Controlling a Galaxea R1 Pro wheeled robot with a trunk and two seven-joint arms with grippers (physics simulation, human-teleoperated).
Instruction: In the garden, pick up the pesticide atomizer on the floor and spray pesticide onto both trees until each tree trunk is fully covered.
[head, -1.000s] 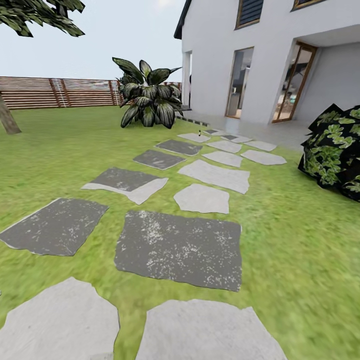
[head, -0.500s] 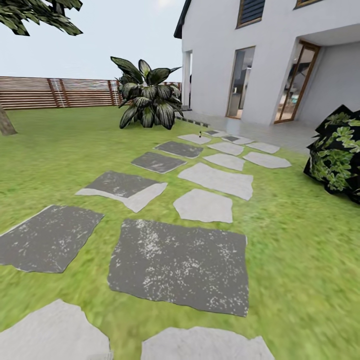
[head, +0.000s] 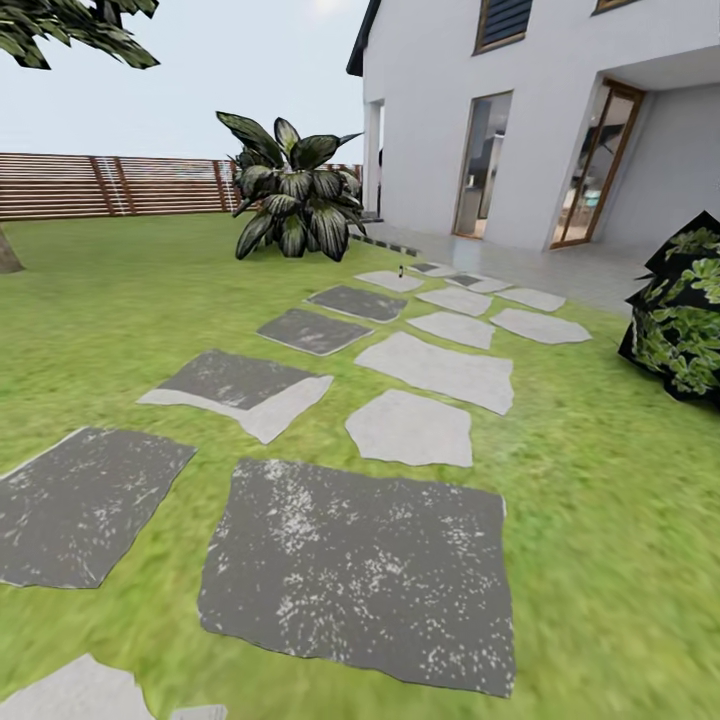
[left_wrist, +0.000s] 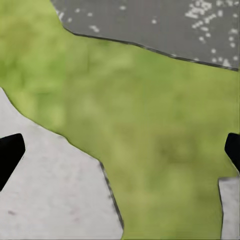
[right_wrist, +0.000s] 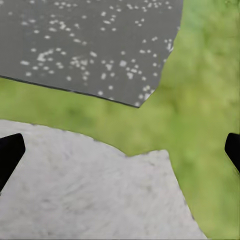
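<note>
I am in the garden, on a green lawn (head: 110, 300) crossed by grey stone paving (head: 360, 570). A tiny dark upright object (head: 400, 268) stands on the far paving near the house, too small to identify as the atomizer. At the far left edge, the base of one tree trunk (head: 6, 256) shows, with its dark jagged foliage (head: 70, 25) overhead. My left gripper (left_wrist: 120, 152) hangs open over grass and a pale slab. Over a pale and a dark slab hangs my right gripper (right_wrist: 120, 150), also open with nothing between its fingers.
A white house (head: 540, 120) with glass doors stands at the back right. A broad-leaved plant (head: 290, 195) grows beside its corner. A dark leafy bush (head: 685, 325) sits at the right edge. A brown slat fence (head: 110, 185) closes the back.
The whole head view has shifted as the camera moved forward. Paving slabs sit lower and larger in the picture, while the bush and tree trunk have slid toward the edges.
</note>
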